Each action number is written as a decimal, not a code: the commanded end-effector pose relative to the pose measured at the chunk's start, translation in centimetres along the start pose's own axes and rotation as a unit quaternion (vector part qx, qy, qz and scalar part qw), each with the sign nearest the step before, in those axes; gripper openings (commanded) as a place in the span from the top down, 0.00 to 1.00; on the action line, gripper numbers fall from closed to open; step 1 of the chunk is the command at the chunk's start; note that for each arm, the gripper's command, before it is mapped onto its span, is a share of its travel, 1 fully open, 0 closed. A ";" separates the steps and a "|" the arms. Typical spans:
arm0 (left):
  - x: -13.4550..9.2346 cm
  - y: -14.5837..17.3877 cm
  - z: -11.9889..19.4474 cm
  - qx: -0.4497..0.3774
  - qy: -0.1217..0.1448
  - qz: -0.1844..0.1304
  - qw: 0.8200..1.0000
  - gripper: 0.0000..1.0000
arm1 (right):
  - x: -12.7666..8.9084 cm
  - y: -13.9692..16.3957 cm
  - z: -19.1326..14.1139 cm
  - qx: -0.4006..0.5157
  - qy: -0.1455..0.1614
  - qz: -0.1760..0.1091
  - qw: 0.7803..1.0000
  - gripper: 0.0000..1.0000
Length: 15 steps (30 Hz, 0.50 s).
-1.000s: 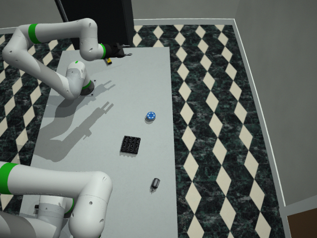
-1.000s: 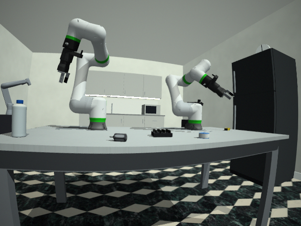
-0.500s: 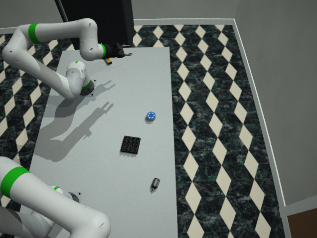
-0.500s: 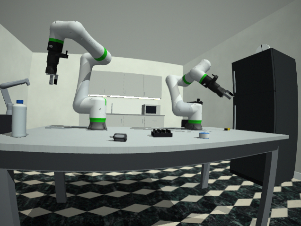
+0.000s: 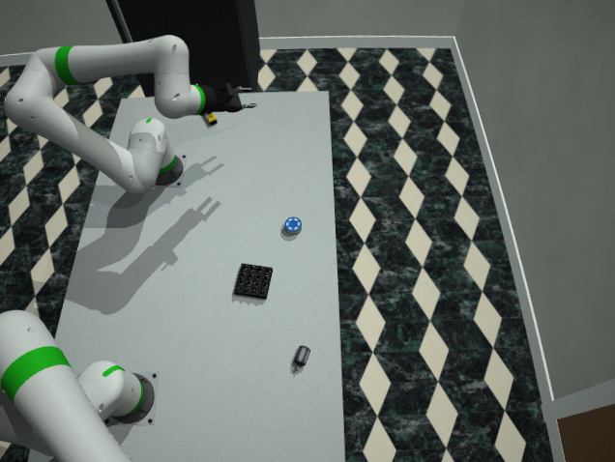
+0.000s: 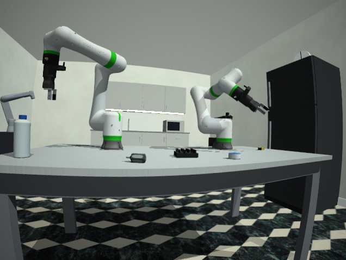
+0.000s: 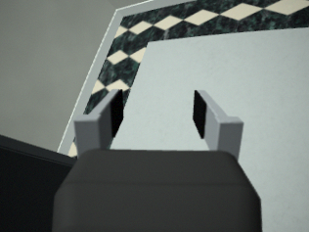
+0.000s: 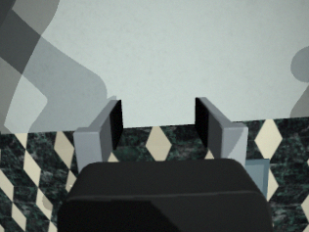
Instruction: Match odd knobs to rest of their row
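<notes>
The black knob box [image 5: 253, 280] [image 6: 185, 154] sits flat on the table in front of the two arm bases, with rows of black knobs on top. The knobs are too small to tell their marks or directions. My left gripper [image 5: 249, 98] [image 6: 265, 110] [image 7: 157, 104] is open and empty, high over the fridge end of the table, far from the box. My right gripper [image 6: 51, 97] [image 8: 158, 114] is open and empty, pointing down high above the other end of the table. It is out of the picture in the top view. Neither wrist view shows the box.
A round blue-topped tin [image 5: 293, 224] [image 6: 234, 155] and a small dark grey object [image 5: 302, 356] [image 6: 137, 158] lie on either side of the box. A yellow and black item [image 5: 212, 118] [image 6: 261, 148] lies beneath the left arm. A white bottle [image 6: 22, 138] stands at the table's other end.
</notes>
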<state>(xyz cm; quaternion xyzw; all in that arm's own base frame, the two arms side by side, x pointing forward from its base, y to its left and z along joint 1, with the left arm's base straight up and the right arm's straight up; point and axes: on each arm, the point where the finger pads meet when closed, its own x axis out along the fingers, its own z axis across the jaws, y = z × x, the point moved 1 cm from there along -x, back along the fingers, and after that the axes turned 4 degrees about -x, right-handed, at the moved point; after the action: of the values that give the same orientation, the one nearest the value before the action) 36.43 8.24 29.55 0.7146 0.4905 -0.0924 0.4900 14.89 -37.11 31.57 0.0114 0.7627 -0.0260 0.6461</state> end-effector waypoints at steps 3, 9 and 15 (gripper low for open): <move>0.0 0.1 0.0 0.000 0.000 0.001 1.000 0.00 | 0.8 -3.0 -2.8 -0.012 -0.019 0.013 1.000 0.00; 0.0 0.1 0.0 0.000 0.000 0.001 1.000 0.00 | 1.7 -5.5 -5.7 -0.021 -0.037 0.017 0.999 0.00; 0.0 0.1 0.0 0.000 0.000 0.001 1.000 0.00 | 2.3 -6.8 -7.6 -0.026 -0.047 0.018 0.998 0.00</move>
<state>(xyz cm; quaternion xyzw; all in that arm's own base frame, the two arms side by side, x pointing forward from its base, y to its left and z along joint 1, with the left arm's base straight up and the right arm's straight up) 36.43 8.24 29.55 0.7146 0.4905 -0.0924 0.4900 7.74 -42.82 30.81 0.0085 0.7358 0.0019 0.6772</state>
